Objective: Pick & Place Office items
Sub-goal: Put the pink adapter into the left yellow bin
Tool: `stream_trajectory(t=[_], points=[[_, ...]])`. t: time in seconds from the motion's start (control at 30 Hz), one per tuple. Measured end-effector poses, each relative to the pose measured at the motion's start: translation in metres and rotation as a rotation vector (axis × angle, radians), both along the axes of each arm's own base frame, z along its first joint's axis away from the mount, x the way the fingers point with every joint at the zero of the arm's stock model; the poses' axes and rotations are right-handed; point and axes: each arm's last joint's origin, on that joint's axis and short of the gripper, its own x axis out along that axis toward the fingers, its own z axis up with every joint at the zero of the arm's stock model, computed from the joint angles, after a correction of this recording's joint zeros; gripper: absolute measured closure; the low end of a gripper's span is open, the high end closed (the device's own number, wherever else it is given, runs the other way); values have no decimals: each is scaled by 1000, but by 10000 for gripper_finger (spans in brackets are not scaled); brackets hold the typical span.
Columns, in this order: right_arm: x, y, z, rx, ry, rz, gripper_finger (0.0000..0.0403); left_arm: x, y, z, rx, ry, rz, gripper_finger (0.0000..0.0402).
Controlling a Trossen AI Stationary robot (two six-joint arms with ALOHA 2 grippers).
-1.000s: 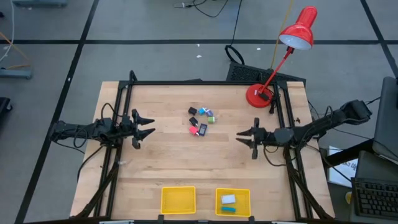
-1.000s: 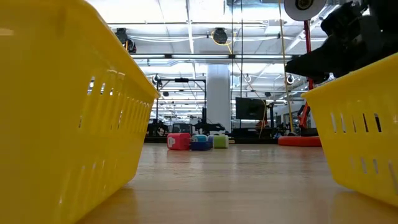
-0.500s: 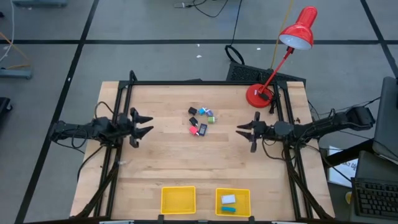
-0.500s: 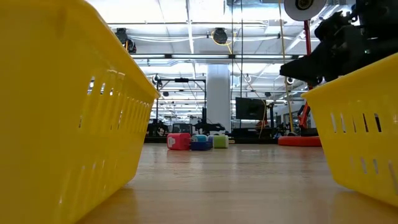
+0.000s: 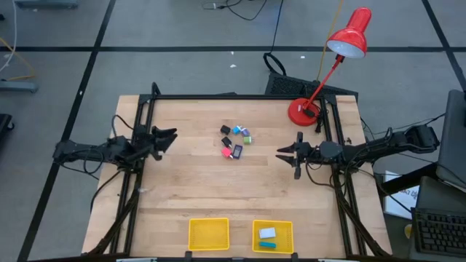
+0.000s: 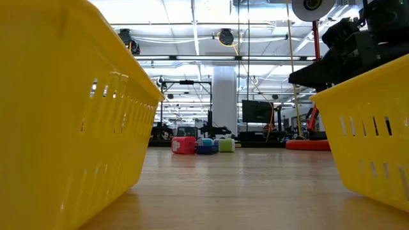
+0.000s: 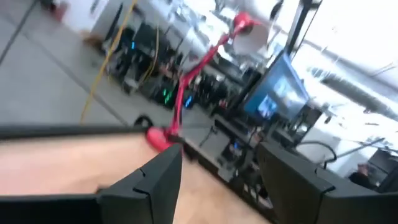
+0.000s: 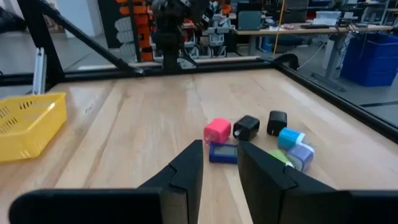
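Right gripper (image 5: 285, 154) hovering at three o'clock on the table (image 5: 196, 189), fingers (image 8: 186, 171) nearly together with a narrow gap, gripping nothing, pointing toward nine o'clock at the office items (image 5: 235, 141). Items clustering just past centre toward twelve o'clock — pink-red cube (image 8: 217, 130), two black blocks (image 8: 247, 127), a light blue piece (image 8: 290, 137), a flat dark blue one (image 8: 223, 152) touching the pink. Left gripper (image 5: 166, 138) moving at nine o'clock, jaws partly open, holding nothing. Two yellow trays sitting at six o'clock — left tray (image 5: 208, 234) and right tray (image 5: 273, 236), the right one containing a white piece (image 5: 267, 233) and a teal piece (image 5: 267, 244). Red desk lamp (image 5: 320, 69) standing at one o'clock.
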Motion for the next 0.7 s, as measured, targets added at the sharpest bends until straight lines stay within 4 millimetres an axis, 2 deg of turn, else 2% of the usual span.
stream_trajectory(t=[0.17, 0.27, 0.53, 0.7], points=[[-2, -2, -4, -9, 12, -52, 314, 20, -3, -7, -21, 189, -44, 190], [-3, -6, -5, 2, 10, -77, 314, 41, -5, -8, -15, 342, -41, 190], [-6, -13, -11, 52, 14, -125, 314, 121, -8, -4, 155, 725, -48, 190], [-6, -13, -11, 53, 14, -126, 314, 172, 3, -3, 123, 887, -48, 189]])
